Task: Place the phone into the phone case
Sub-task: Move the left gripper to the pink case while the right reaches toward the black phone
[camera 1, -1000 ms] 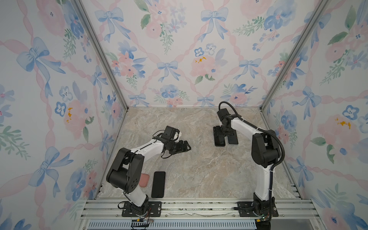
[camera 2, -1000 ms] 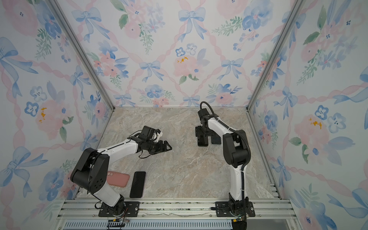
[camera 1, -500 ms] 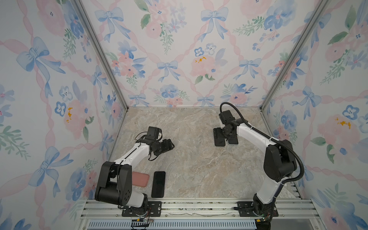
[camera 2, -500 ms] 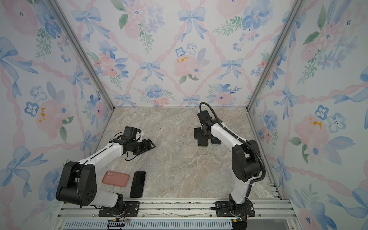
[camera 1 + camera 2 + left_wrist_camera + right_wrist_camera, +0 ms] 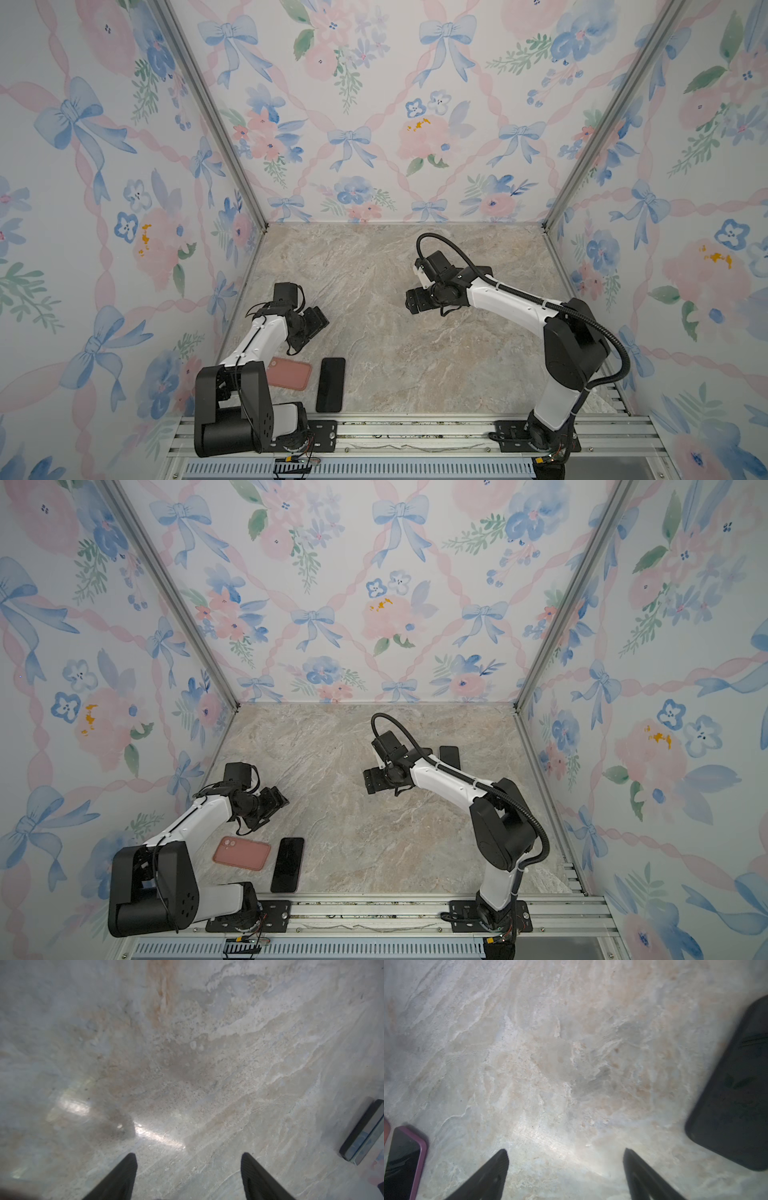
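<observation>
Left end effector (image 5: 188,1155) hangs spread and empty, and my right end effector (image 5: 565,1150) likewise. The phone (image 5: 330,384) lies flat on the worktop (image 5: 415,353) near my left one, back toward its base, just beside the pink case (image 5: 291,374). I judge it stiff, thin and slick, so I should pinch its long edges.

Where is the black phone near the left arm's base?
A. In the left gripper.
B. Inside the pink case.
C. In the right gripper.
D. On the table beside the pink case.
D: the black phone lies flat on the table beside the pink case, while the left gripper and right gripper stand open and empty.
</observation>
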Controlling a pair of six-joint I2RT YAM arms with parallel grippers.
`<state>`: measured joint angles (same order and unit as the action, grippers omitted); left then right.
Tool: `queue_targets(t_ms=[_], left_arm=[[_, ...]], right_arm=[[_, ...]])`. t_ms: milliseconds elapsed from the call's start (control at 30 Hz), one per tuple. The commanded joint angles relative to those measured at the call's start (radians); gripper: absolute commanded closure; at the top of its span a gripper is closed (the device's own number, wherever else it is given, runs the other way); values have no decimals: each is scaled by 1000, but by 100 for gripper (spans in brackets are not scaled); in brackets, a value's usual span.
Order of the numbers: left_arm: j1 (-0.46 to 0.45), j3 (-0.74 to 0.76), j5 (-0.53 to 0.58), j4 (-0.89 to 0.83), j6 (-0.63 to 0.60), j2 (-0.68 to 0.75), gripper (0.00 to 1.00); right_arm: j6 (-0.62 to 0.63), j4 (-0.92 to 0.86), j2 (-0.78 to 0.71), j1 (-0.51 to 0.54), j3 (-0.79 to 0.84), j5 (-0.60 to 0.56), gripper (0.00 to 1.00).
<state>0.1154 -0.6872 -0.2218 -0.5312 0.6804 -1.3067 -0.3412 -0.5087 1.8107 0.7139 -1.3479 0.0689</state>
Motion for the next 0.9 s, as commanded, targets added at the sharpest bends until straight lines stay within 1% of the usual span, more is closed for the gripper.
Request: queue_targets(t_ms=[0, 100, 233, 400, 600, 733, 867], left_arm=[[34, 20, 110, -79, 55, 32, 21], [50, 14, 180, -122, 83, 24, 23], [58, 23, 237, -154, 137, 31, 21], [63, 41, 271, -186, 186, 75, 21], [64, 54, 288, -218, 223, 133, 24], [63, 84, 296, -216, 259, 137, 29], [63, 92, 288, -212, 275, 77, 36]], right_arm=[[-21, 38, 55, 58, -14, 54, 12], [-22, 31, 90, 114, -44, 56, 12], [-21, 31, 125, 151, -65, 70, 13], [-28, 42, 150, 172, -84, 94, 13], [-22, 47, 185, 190, -124, 115, 14], [-25, 56, 189, 204, -125, 136, 17], [-25, 51, 184, 228, -131, 140, 18]])
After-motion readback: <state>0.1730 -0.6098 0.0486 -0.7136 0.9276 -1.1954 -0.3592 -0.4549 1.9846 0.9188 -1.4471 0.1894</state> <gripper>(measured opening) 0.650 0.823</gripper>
